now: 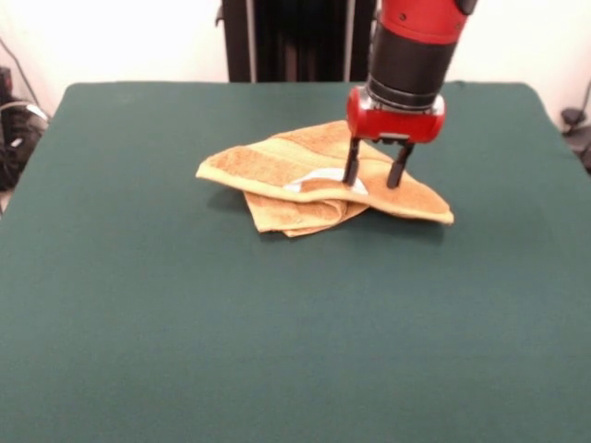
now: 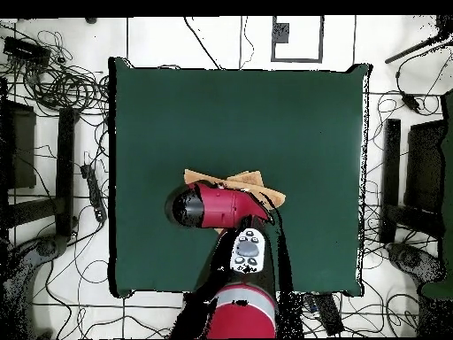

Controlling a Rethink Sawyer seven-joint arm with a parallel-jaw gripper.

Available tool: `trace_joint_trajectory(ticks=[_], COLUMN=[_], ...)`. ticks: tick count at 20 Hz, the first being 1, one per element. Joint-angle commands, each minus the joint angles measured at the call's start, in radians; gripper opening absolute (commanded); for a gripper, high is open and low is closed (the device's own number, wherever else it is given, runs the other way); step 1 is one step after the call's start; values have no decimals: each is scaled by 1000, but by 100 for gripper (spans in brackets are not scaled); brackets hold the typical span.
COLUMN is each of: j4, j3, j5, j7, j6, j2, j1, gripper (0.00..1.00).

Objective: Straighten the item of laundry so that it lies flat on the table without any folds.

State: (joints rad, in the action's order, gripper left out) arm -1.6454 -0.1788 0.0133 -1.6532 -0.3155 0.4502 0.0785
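Note:
The orange-tan towel (image 1: 314, 175) lies crumpled and folded over itself on the green table (image 1: 277, 314), a little beyond the middle. Its white label (image 1: 319, 178) shows on top, and a paler band runs along its near edge. My gripper (image 1: 374, 180) comes straight down over the towel's right half. Its two black fingers (image 1: 352, 164) are spread apart, with their tips touching or just above the cloth, holding nothing. In the overhead view the red arm (image 2: 217, 205) covers most of the towel (image 2: 257, 184); only its near edge shows.
The table (image 2: 239, 115) is far wider than the towel on every side. Cables and stands (image 2: 62, 177) lie on the floor around it. The robot's dark pedestal (image 1: 295, 37) stands behind the far edge.

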Motion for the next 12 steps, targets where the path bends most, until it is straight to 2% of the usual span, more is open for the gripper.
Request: trace_joint_trajectory(ticks=[1,12], j4=[107,81], j3=[-22,-10], j5=[-68,-80], j7=[-241,-222], j6=[-121,-84], j2=[-108,-106], j1=[68,54], gripper=[100,100])
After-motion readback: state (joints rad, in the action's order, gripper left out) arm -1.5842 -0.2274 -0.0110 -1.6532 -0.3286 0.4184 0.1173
